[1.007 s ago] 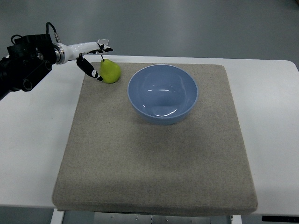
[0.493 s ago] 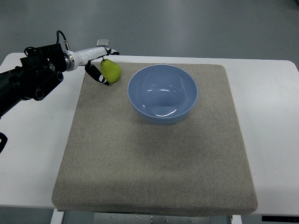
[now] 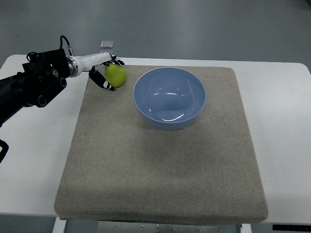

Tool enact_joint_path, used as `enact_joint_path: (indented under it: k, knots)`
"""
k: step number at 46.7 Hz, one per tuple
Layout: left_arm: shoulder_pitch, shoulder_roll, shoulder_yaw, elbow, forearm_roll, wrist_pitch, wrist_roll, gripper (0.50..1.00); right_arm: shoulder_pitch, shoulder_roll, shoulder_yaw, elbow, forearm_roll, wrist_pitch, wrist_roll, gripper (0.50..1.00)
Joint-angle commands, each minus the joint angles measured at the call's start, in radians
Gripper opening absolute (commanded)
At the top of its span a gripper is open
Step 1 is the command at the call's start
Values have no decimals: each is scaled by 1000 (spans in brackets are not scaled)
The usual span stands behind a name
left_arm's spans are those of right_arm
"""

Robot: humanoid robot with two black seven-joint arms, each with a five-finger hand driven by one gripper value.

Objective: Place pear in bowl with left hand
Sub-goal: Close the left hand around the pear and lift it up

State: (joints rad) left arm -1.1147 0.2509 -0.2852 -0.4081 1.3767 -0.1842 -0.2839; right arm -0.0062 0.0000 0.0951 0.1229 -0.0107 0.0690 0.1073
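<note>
1. Left robot hand (image 3: 108, 72) at the far-left corner of the mat, fingers (image 3: 102, 80) spread loosely around the pear (image 3: 116, 75), not visibly clamped on it.
2. Black arm (image 3: 29, 87) reaching in from the left edge over the white counter (image 3: 34, 160).
3. Pear resting on the grey mat (image 3: 160, 165), just left of the blue bowl (image 3: 169, 97), outside it.
4. Bowl upright on the far middle of the mat.
5. Small silver object (image 3: 107, 44) beyond the hand at the counter's far edge.
</note>
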Motion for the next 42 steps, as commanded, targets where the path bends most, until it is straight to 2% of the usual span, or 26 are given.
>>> enact_joint_path:
  k: [1, 9, 12, 13, 28, 34, 38, 42]
  knots:
    - [-1, -1, 0, 0, -2, 0, 0, 771, 0, 0, 0, 0, 0, 0, 0, 926]
    - [-1, -1, -2, 0, -2, 0, 0, 602, 0, 0, 0, 0, 0, 0, 0, 926]
    - [-1, 1, -2, -1, -2, 0, 0, 512, 0, 0, 0, 0, 0, 0, 0, 926]
    - [-2, 4, -2, -1, -2, 0, 0, 500, 0, 0, 0, 0, 0, 0, 0, 926]
    - [-66, 14, 3, 25, -45, -23, 2, 500, 0, 0, 0, 0, 0, 0, 0, 926]
    - [-112, 14, 8, 74, -100, -64, 0, 500, 0, 0, 0, 0, 0, 0, 0, 926]
    - [-126, 28, 8, 65, -134, -92, 0, 500, 0, 0, 0, 0, 0, 0, 0, 926]
    - [-140, 89, 8, 19, -151, -112, 0, 500, 0, 0, 0, 0, 0, 0, 0, 926]
